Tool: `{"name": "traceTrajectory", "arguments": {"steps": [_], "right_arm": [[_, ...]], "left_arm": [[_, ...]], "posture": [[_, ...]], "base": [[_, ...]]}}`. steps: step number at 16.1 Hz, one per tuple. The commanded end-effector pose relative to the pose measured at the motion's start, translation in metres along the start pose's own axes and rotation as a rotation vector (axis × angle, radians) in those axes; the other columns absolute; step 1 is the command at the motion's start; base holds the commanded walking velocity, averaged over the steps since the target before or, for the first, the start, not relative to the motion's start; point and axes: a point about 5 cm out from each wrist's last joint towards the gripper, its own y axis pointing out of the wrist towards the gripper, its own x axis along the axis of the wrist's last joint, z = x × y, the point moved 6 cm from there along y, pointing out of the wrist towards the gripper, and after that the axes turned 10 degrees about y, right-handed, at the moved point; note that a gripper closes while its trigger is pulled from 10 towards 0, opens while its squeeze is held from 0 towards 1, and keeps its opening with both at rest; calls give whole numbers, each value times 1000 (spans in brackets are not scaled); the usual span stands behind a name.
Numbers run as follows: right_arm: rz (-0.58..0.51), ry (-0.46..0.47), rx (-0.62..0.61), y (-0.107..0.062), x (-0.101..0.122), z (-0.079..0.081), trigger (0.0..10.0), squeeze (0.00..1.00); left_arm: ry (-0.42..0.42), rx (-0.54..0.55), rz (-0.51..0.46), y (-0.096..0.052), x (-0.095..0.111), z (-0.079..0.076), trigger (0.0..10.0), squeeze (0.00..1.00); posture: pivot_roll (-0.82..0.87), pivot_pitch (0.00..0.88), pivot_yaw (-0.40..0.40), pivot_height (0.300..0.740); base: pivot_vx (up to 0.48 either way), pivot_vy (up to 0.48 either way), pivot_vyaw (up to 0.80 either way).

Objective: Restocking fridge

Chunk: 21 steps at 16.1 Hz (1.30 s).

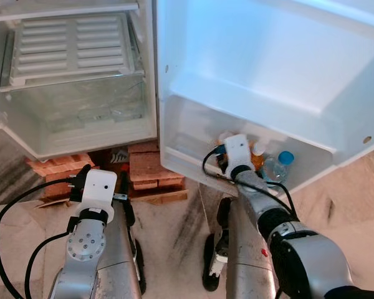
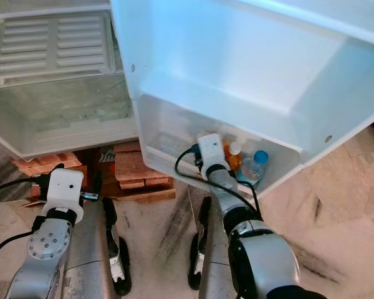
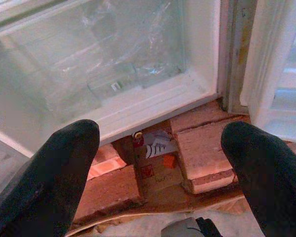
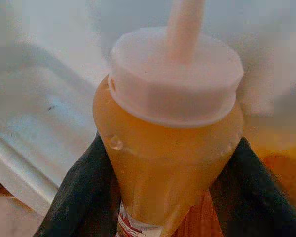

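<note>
Fridge stood open, door swung out toward the robot; the step in hand looked like placing a bottle into the lower door shelf. The right gripper reached into that shelf, its fingers pinching an orange sauce bottle with a white nozzle cap, one finger on each side of the bottle's body. In the left eye view the right wrist sat at about 3 o'clock of frame centre, and a water bottle with a blue cap stood just beside it in the same shelf (other small white-capped bottles near it, hard to tell apart). The left gripper hovered low before the crisper drawer, fingers spread, holding nothing; bricks propped the fridge below. Judged next: set the bottle upright on the shelf floor, clear of its neighbours, then release.
</note>
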Motion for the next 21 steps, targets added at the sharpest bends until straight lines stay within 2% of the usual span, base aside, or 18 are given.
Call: {"name": "traceTrajectory", "arguments": {"steps": [1,2,3,4,6,8,9,12,14,16,17,18,19,20,21], "right_arm": [[121,52,-46,-9,-36,-13,10000,0],[118,72,-59,-9,-35,-16,10000,706],[103,99,-53,-9,-31,-16,10000,1000],[83,94,-47,-7,-26,-16,10000,1000],[-10,107,-9,-2,-1,-13,10000,1000],[-126,41,1,0,30,-20,10000,1000],[-151,75,0,0,37,-25,10000,1000],[-206,70,-10,-7,41,-39,10000,1000],[-290,63,-5,-23,44,-44,10000,1000],[-385,107,17,-49,47,-43,10000,1000],[-401,121,29,-58,45,-39,10000,851],[-405,141,38,-70,40,-34,10000,0],[-404,139,42,-76,38,-32,10000,0],[-384,159,58,-89,29,-25,10000,0],[-369,203,59,-96,21,-24,10000,0]], "left_arm": [[3,-16,19,-2,-5,-5,10000,0],[3,-15,19,-3,-5,-5,10000,0],[3,-15,18,-3,-4,-5,10000,0],[4,-16,18,-3,-4,-5,10000,0],[4,-14,17,-2,-4,-4,10000,0],[5,-12,18,-2,-5,-4,10000,0],[6,-11,18,-2,-5,-3,10000,0],[10,-8,25,-2,-9,-1,10000,0],[12,-5,25,-1,-10,1,10000,0],[15,-7,27,-1,-13,1,10000,0],[15,-8,30,-1,-14,1,10000,0],[16,-9,33,-2,-16,2,10000,0],[16,-10,35,-2,-17,2,10000,0],[17,-10,39,-2,-19,2,10000,0],[11,-5,41,-2,-21,3,10000,0]], "posture": [[213,264,-70,512],[216,268,-70,512],[216,269,-68,512],[216,267,-67,512],[215,264,-65,512],[216,254,-70,512],[214,246,-70,512],[206,234,-72,512],[199,215,-70,512],[190,191,-63,512],[184,180,-60,512],[180,171,-58,512],[178,165,-56,512],[169,151,-52,512],[161,138,-49,512]], "base": [[0,0,0],[0,0,0],[0,0,0],[0,0,0],[0,0,0],[0,0,0],[0,0,0],[0,0,0],[0,0,0],[0,0,0],[0,0,0],[0,0,0],[0,0,0],[0,0,0],[0,0,0]]}}
